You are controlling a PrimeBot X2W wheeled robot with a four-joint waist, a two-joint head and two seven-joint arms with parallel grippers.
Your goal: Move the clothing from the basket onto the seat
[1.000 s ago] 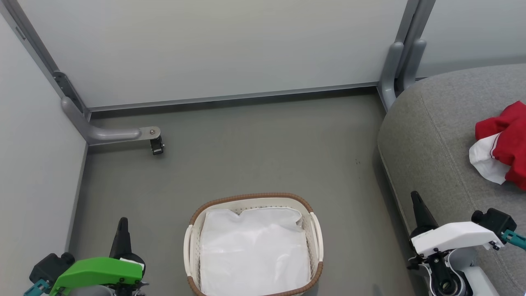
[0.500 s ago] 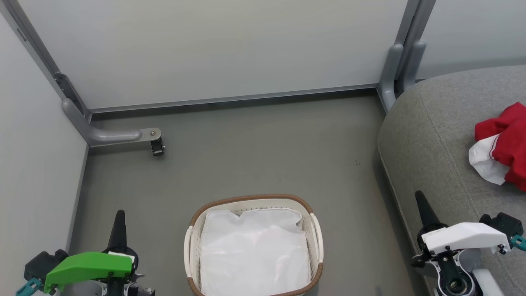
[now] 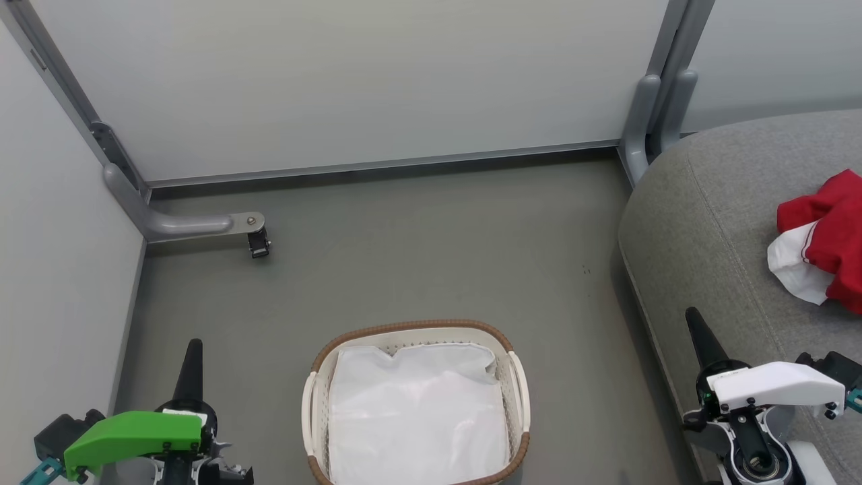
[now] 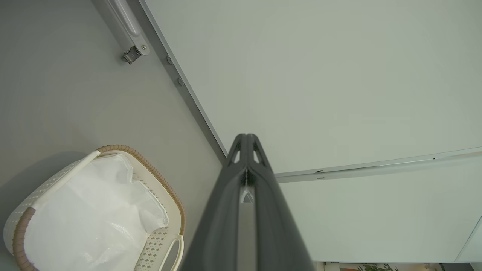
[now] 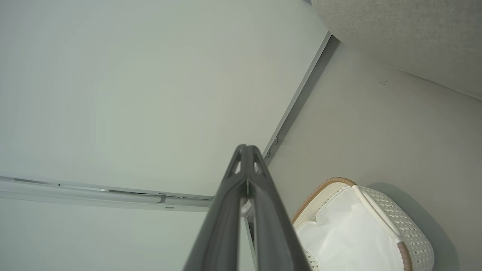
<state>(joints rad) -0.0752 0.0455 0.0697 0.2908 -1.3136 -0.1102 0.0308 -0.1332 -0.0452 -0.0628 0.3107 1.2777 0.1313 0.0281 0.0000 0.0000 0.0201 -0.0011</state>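
The red and white clothing [image 3: 825, 239] lies bunched on the grey seat [image 3: 714, 222] at the right edge of the head view. The cream basket [image 3: 518, 377] with its brown rim stands on the floor at bottom centre, holding just its white liner [image 3: 417, 421]. My left gripper [image 3: 191, 347] is shut and empty, left of the basket. Shut and empty too, my right gripper [image 3: 693, 316] stands by the seat's front edge. The basket [image 4: 165, 195] sits low left in the left wrist view behind the left gripper [image 4: 246, 137], and the basket [image 5: 410, 233] sits low right past the right gripper [image 5: 246, 147].
Pale partition panels [image 3: 350, 81] close the back and left. A grey metal foot with a small caster [image 3: 256, 241] juts onto the grey floor [image 3: 417, 249] at the back left. A grey post [image 3: 646, 108] stands beside the seat's back corner.
Both grippers have risen a little, the right one also drifting right. The clothing and the basket lie where they were.
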